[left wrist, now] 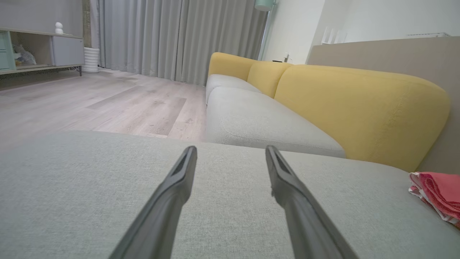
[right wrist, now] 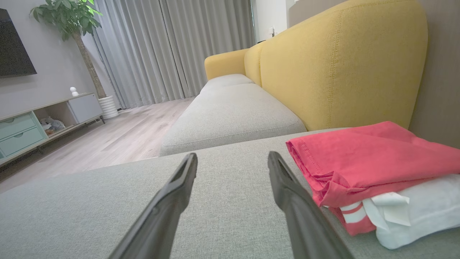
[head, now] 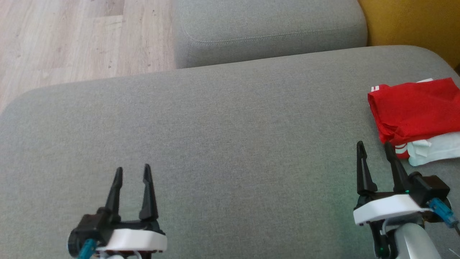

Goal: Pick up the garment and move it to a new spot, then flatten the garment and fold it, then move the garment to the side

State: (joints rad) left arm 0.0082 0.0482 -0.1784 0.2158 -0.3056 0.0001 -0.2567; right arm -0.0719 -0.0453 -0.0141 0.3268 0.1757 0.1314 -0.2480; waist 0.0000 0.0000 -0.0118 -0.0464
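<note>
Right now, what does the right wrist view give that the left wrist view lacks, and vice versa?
Right wrist: leafy green potted plant, dark flat screen on the wall. Left wrist: pale green lamp shade at the top edge. Both: folded red fabric garment, grey fabric sofa seat, yellow padded backrest, grey pleated curtains.

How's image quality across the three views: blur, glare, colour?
Head view: even soft light, sharp, no glare; garment saturated red, cropped at the edge; faint green cast by the right gripper. Left wrist view: wide-angle bending, fingers soft up close. Right wrist view: the red washes to pink.
</note>
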